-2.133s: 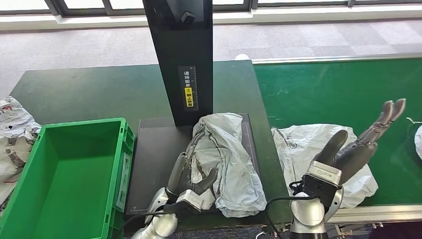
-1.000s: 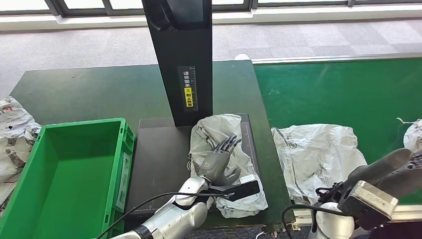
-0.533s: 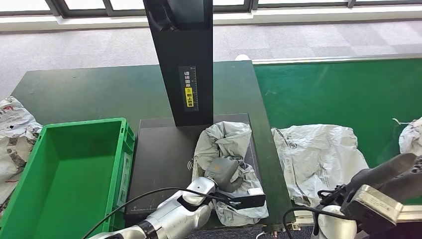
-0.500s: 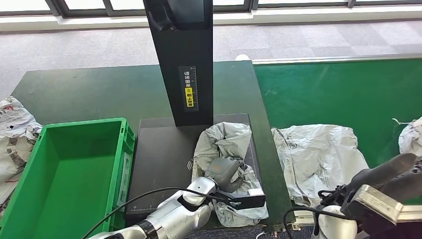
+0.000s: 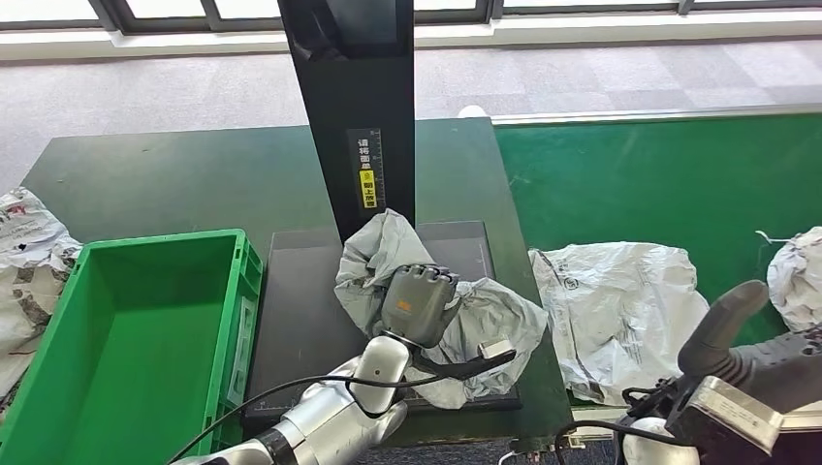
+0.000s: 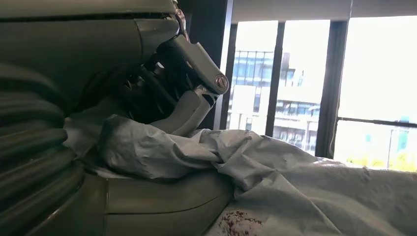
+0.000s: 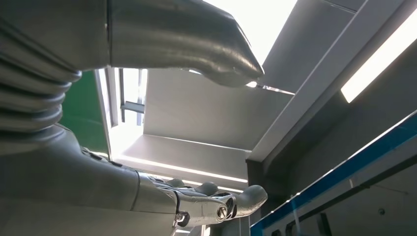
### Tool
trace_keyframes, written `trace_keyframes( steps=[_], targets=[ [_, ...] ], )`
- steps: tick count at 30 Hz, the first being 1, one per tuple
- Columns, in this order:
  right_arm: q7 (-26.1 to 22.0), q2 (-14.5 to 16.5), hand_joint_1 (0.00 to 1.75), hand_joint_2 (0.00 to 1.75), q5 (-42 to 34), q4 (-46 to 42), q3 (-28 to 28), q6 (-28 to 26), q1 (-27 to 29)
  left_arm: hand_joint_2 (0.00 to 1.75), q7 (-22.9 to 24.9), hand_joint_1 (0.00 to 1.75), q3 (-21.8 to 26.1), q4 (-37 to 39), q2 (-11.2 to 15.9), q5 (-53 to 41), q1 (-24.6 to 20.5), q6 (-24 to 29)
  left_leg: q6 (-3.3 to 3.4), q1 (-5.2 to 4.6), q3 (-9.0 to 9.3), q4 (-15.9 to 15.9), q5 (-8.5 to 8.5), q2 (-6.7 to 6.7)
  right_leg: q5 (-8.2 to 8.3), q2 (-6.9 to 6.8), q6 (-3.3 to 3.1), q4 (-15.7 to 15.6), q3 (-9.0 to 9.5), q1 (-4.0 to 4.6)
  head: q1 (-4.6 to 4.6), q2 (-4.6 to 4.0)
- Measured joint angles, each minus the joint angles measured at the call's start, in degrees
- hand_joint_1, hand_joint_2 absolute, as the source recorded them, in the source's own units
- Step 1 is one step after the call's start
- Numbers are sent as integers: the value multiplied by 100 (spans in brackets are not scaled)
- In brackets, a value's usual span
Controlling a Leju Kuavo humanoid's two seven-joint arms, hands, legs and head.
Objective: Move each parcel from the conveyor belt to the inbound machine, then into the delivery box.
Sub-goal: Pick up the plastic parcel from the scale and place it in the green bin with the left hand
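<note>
A crumpled grey parcel (image 5: 475, 320) lies on the black plate of the inbound machine (image 5: 300, 310), bunched up and partly raised. My left hand (image 5: 419, 305) grips it from above, fingers curled into the folds. The left wrist view shows the fingers (image 6: 192, 98) closed over the parcel's fabric (image 6: 295, 187). My right hand (image 5: 746, 339) hangs low at the near right by the belt's front edge, thumb up, holding nothing. In the right wrist view that hand (image 7: 74, 172) faces the ceiling with thumb and fingers apart. A second white parcel (image 5: 620, 305) lies flat on the green conveyor belt (image 5: 659, 184).
The green delivery box (image 5: 58, 407) stands left of the machine plate. The machine's black column (image 5: 359, 107) rises just behind the held parcel. Another parcel (image 5: 797, 281) sits at the belt's right edge. More parcels (image 5: 24, 262) lie at the far left.
My left hand has closed on the grey parcel and drawn it up and left toward the column. The right hand has moved a little to the right. The parcel at the belt's right edge has come further in.
</note>
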Motion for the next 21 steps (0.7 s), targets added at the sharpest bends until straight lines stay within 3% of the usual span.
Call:
trace_keyframes(
  steps=[4, 8, 11, 13, 17, 21],
  targets=[
    [0, -1, 0, 175, -7, -13, 0, 0, 15, 175, 148, 175, 348, -983, 228, -497, 270, 20, 0, 1, -6, -1, -1, 6, 0, 4, 0, 1, -7, -1, 0, 0],
    [0, -2, 0, 175, -18, -13, 0, 0, 12, 175, 271, 175, 715, -2495, 753, -577, 470, 23, -2, 1, -9, -2, 0, 6, -1, 4, -2, 5, -12, 1, 0, 0],
    [0, -2, 0, 175, -22, -11, 0, 1, 6, 175, -129, 175, 1113, -3592, 1063, -579, 672, 23, -4, 3, -9, -2, 2, 4, -4, 3, -5, 9, -12, 2, 0, 0],
    [0, -2, 0, 175, -31, -11, 0, 1, 3, 175, -538, 175, 1439, -4136, 1119, -580, 838, 23, -4, 3, -9, -2, 2, 2, -5, 2, -7, 9, -12, 2, 0, 0],
    [0, -2, 0, 175, -40, -11, 0, 2, 3, 175, -924, 175, 1891, -4822, 1151, -580, 1068, 23, -3, 2, -10, -2, 1, 2, -5, 2, -7, 7, -12, 0, 0, 0],
    [0, -1, 0, 175, -58, -12, -24, 2, 11, 175, -1730, 175, 2522, -5276, 898, -581, 1343, 23, -3, 1, -10, -2, 1, 2, -5, 2, -6, 5, -12, -1, 0, 0]
  ],
)
